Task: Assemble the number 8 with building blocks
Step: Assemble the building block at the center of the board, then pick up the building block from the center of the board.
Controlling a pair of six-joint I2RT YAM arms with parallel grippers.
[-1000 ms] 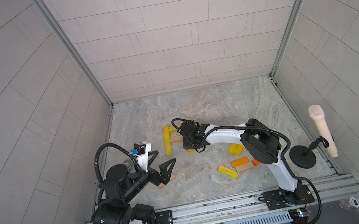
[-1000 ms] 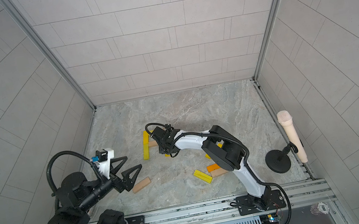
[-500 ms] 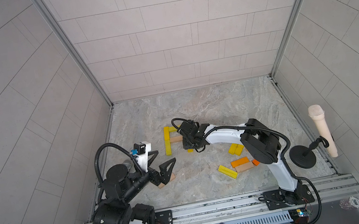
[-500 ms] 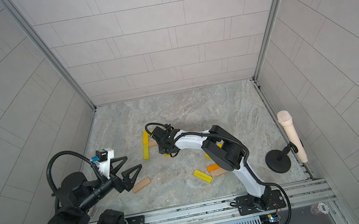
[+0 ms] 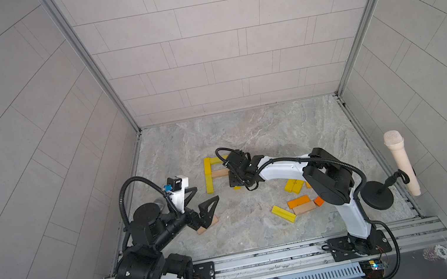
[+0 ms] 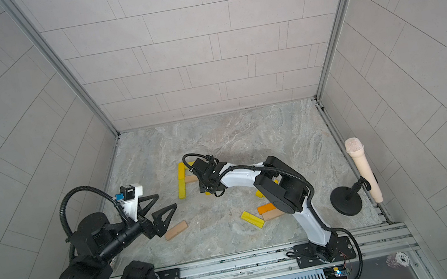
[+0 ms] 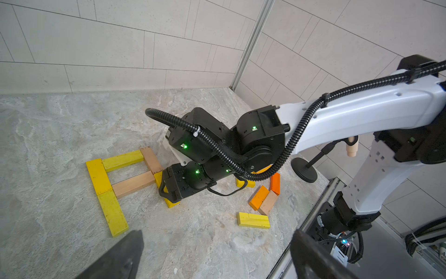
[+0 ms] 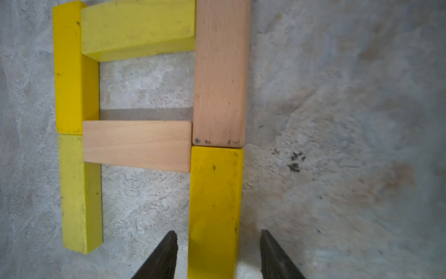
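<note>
1. Six bars form the number 8 [image 8: 137, 145]; six o'clock open.
2. My right gripper [image 8: 218, 233] straddles a yellow bar [image 8: 214, 193], jaws apart; left gripper [image 5: 206, 193] wide, empty.
3. Spare building blocks [image 5: 298, 202], four o'clock: probably light, rigid; pinch long sides.

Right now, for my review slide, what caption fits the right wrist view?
Right gripper open around a yellow bar of the number 8: six bars laid, one missing.

Light: even, diffuse, moderately bright, from above. Shadows: soft, short, beside the building blocks [image 8: 137, 145]. Top views: sharp, tiled walls [image 5: 31, 149] stretched toward edges. Right wrist view: fingertips [image 8: 161, 256] and marble floor [image 8: 362, 120] blurred.
</note>
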